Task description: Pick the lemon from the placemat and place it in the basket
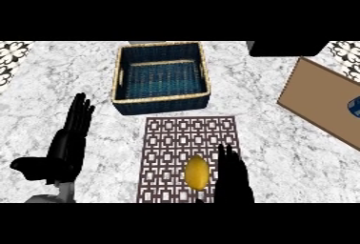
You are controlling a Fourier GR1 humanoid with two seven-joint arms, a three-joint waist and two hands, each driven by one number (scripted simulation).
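On the placemat [190, 143], right hand [232, 178] — fingers straight, apart — just beside the lemon [196, 172].

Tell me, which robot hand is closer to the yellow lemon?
The right hand. It sits just to the right of the lemon on the placemat, fingers straight. The left hand rests open on the counter, far off to the lemon's left.

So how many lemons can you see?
1. The lemon lies on the placemat, near its lower right part, just left of the right hand. The basket looks empty; none seem hidden.
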